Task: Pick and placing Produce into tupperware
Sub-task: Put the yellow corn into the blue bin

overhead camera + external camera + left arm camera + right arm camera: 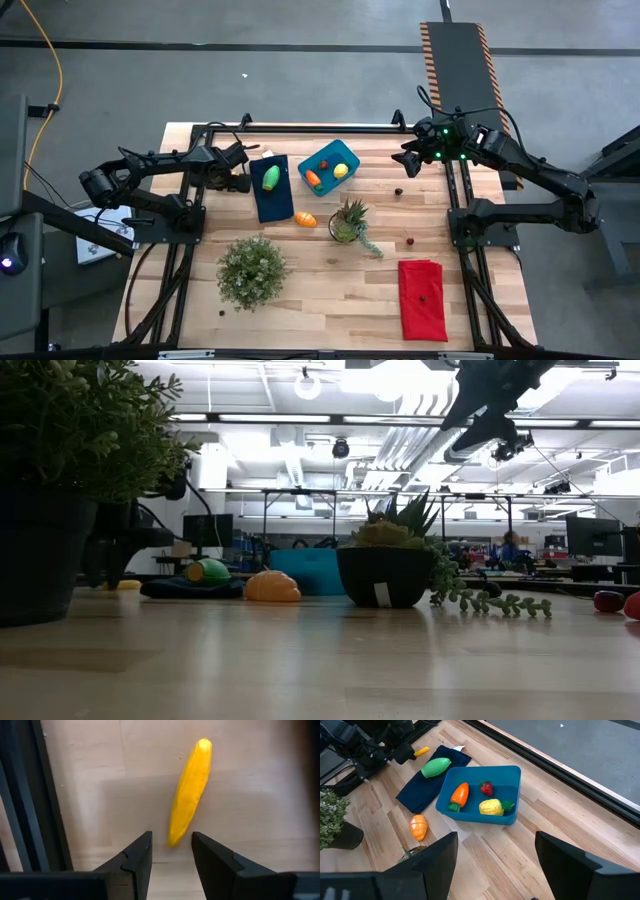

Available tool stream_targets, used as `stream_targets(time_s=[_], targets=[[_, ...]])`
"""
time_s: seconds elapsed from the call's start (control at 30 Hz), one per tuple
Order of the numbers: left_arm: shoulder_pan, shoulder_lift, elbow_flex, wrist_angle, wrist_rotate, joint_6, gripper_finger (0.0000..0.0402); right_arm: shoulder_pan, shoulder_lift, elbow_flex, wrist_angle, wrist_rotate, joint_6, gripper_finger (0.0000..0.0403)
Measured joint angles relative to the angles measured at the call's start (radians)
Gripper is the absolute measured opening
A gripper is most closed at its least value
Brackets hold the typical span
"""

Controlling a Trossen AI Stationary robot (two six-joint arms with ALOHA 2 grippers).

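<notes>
The left gripper (pixel 170 862) hangs low over the wooden bench (pixel 380 290), its jaws parted around nothing, just short of a long yellow toy vegetable (pixel 189 792) lying on the wood. The right gripper (pixel 495 865) waits high with jaws wide apart and empty, to the right of the bright blue plastic tub (pixel 482 795), which holds an orange carrot (pixel 459 796), a yellow lemon (pixel 491 807) and a small red strawberry (pixel 486 787). A green oval (pixel 271 178) rests on the dark blue cloth (pixel 271 200) beside the tub, and an orange oval (pixel 306 219) lies on the bench nearby.

The high view looks straight down on the whole wooden surface (pixel 330 290). The low view looks level across it. The left wrist camera sits close above; the right wrist camera looks from farther, sharing the bright blue rectangular plastic tub (pixel 512 780) with the high view (pixel 345 152).
</notes>
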Motion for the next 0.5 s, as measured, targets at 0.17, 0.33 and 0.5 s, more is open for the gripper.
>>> stream_targets(time_s=[0.17, 0.33, 0.5], targets=[[0.000, 0.000, -0.001, 0.010, -0.001, 0.039, 0.0131, 0.000, 0.000, 0.000, 0.000, 0.000, 0.000, 0.0256], [0.000, 0.001, -0.002, 0.026, -0.002, 0.089, 0.0131, 0.000, 0.000, 0.000, 0.001, 0.000, 0.000, 0.0256], [0.000, 0.001, -0.002, 0.041, -0.002, 0.132, 0.0131, 0.000, 0.000, 0.000, 0.001, 0.000, 0.003, 0.0256]])
